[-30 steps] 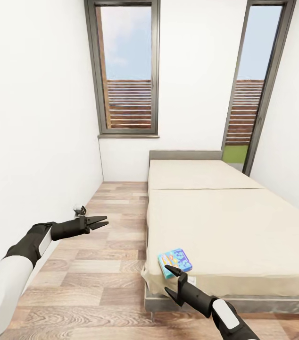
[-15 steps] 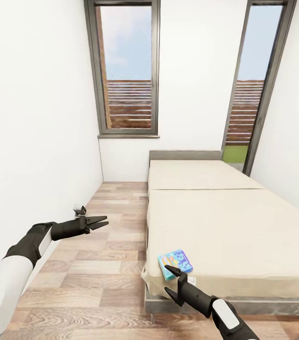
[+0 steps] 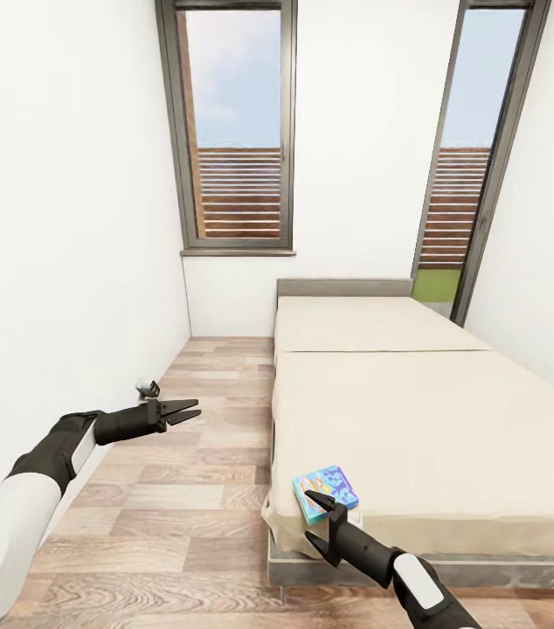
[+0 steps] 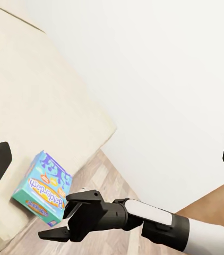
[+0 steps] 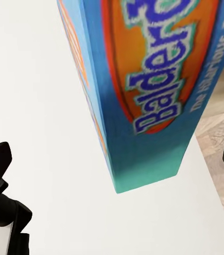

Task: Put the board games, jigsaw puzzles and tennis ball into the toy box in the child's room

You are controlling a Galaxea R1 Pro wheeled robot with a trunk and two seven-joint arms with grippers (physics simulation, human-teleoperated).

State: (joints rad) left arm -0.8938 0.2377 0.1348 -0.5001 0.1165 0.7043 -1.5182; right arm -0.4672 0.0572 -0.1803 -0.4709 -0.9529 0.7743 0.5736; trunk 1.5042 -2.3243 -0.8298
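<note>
Wood floor (image 3: 190, 489), beige bed (image 3: 417, 419); small blue board game (image 3: 325, 492) at its near corner. Right gripper (image 3: 319, 521) spread just beside it. Left gripper (image 3: 183, 411) parted over floor.

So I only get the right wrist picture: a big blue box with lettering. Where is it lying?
Observer: The blue board game lies on the bed, at its near corner by the floor.
Operator: Is the claw holding it?
Observer: No. The right gripper is open, just short of the box.
Operator: And the other arm?
Observer: The left gripper is open over the wood floor, off to the bed's side.
</note>
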